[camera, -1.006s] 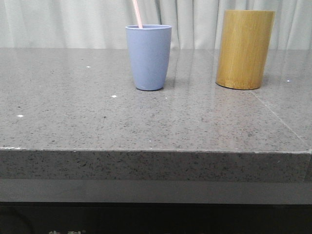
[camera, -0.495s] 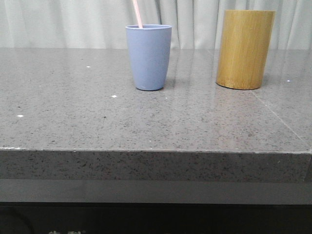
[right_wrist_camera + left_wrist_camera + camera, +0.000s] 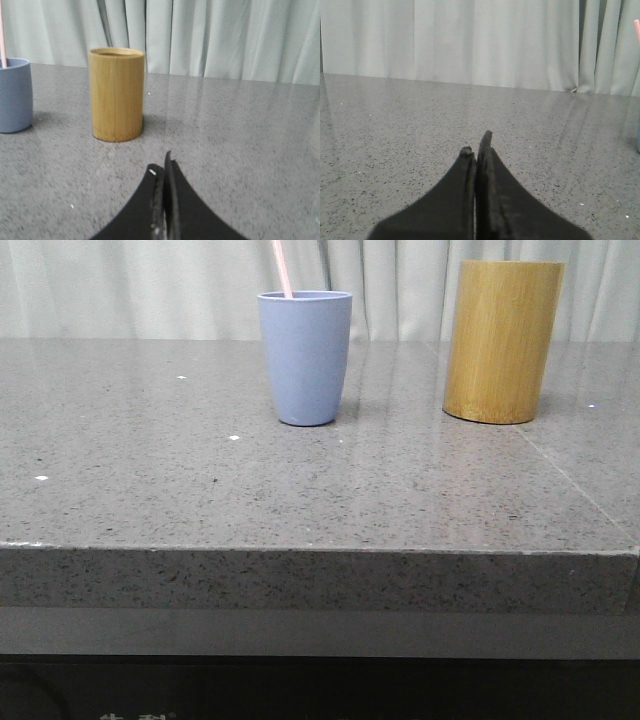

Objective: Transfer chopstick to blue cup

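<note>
The light-blue cup [image 3: 305,358] stands upright on the grey stone table [image 3: 300,490], and the pale pink chopstick [image 3: 282,268] leans out of its rim, running up past the top edge of the front view. In the right wrist view the blue cup [image 3: 14,95] sits at the edge with the chopstick [image 3: 3,35] rising from it. A pink chopstick tip [image 3: 637,29] shows at the edge of the left wrist view. My left gripper [image 3: 476,146] is shut and holds nothing, low over bare table. My right gripper [image 3: 161,166] is shut and holds nothing, short of the bamboo holder.
A taller yellow-brown bamboo cylinder [image 3: 502,341] stands to the right of the blue cup, also seen as the bamboo cylinder [image 3: 116,94] ahead of my right gripper. Pale curtains [image 3: 150,285] hang behind the table. The table's front edge [image 3: 320,552] runs across the near side.
</note>
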Motion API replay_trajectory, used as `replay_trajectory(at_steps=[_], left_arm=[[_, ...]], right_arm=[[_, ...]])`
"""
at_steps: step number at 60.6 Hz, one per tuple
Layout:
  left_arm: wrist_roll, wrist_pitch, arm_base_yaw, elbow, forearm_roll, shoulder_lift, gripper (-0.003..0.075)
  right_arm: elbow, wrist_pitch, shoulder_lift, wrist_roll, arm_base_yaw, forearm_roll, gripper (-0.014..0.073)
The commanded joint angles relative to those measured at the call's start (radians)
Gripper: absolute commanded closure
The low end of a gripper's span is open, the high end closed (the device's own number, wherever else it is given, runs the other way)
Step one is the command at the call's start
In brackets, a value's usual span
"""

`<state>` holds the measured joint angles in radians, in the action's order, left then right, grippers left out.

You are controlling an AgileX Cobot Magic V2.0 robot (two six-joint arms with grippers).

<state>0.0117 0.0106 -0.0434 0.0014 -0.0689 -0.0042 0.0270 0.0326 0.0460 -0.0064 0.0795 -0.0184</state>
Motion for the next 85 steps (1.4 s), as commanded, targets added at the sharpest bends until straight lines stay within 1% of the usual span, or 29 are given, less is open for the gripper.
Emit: replay_trajectory(at_steps=[1, 2, 4, 10, 15, 57, 75, 85], left_arm=[[-0.004, -0.084, 0.003, 0.008, -0.011, -0.025, 0.0739], [-0.004, -0.084, 0.003, 0.008, -0.011, -0.025, 0.0739], [-0.004, -0.084, 0.003, 0.008, -0.011, -0.025, 0.0739], [-0.004, -0.084, 0.003, 0.008, -0.011, -0.025, 0.0739], [-0.004, -0.084, 0.003, 0.008, -0.011, -0.023, 0.0739], [-0.004, -0.084, 0.003, 0.008, -0.011, -0.023, 0.0739], [-0.004, -0.084, 0.003, 0.008, -0.011, -0.023, 0.0739], [-0.004, -0.084, 0.003, 0.008, -0.011, -0.023, 0.0739]], right_arm=[[-0.050, -0.142, -0.048, -0.003, -0.008, -0.006, 0.0662], [-0.054, -0.138, -0.057, -0.003, -0.008, -0.006, 0.0662], [-0.048, -0.083, -0.079, -0.003, -0.008, -0.006, 0.0662], [-0.050, -0.071, -0.079, -0.003, -0.018, -0.006, 0.0662], [-0.050, -0.071, -0.079, -0.003, -0.036, -0.006, 0.0662], [-0.050, -0.071, -0.077, -0.003, -0.038, -0.006, 0.0662], [-0.050, -0.071, -0.077, -0.003, -0.116, -0.008, 0.0662], [-0.050, -0.071, -0.077, -0.003, -0.118, -0.008, 0.0662]])
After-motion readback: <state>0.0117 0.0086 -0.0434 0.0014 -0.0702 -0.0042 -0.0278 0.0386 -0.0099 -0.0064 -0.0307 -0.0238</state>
